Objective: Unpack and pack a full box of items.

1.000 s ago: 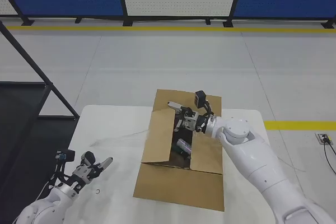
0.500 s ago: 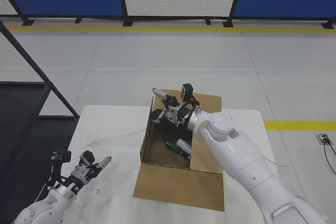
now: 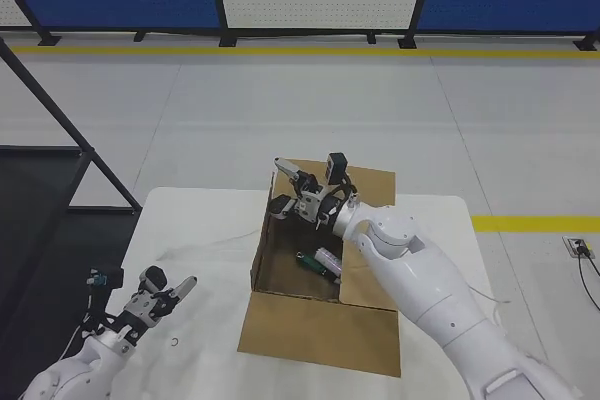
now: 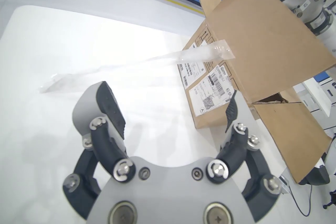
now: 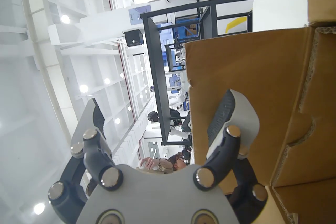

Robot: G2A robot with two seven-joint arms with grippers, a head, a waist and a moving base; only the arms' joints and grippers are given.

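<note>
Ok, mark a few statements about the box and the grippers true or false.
1. The box is open. True.
2. The left gripper grips a flap. False: it hangs open above the table, apart from the box.
3. The right gripper is open at a flap. True.
4. The box is empty. False: an item lies inside.

The items [image 3: 320, 262] lying in the box [image 3: 320, 330] are too small to identify.
</note>
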